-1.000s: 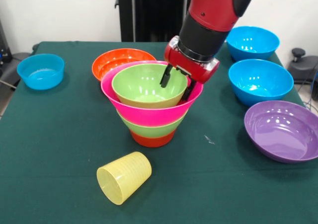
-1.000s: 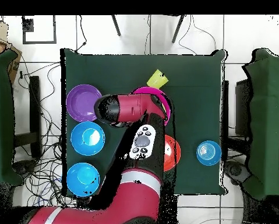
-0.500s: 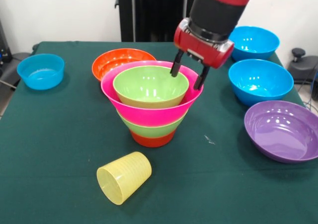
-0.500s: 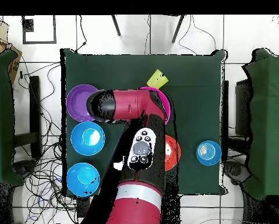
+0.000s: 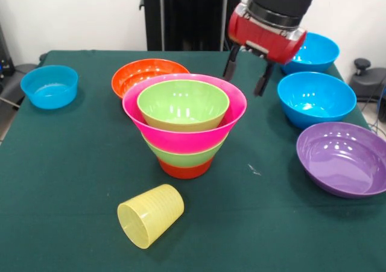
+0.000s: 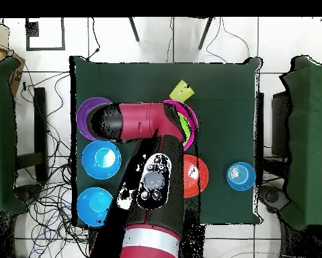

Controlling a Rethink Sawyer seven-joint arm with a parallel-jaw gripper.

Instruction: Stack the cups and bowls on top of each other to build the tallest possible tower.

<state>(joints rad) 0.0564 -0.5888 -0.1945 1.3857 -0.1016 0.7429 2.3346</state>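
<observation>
The tower stands mid-table: a small orange bowl at the base, a lime green bowl, a big flaring pink bowl, and a lime green bowl inside it. In the overhead view only its pink rim and part of the lime green bowl inside it show beside the arm. The pale-yellow cup lies on its side in front of the tower; it also shows in the overhead view. My gripper is open and empty, above and to the right of the tower's rim, clear of it.
An orange bowl sits behind the tower. A small blue bowl is at the far left. Two blue bowls and a purple bowl sit on the right. The arm covers much of the overhead view.
My gripper has risen out of the top green bowl and moved up and to the right, open and empty. The tower and cup have not moved.
</observation>
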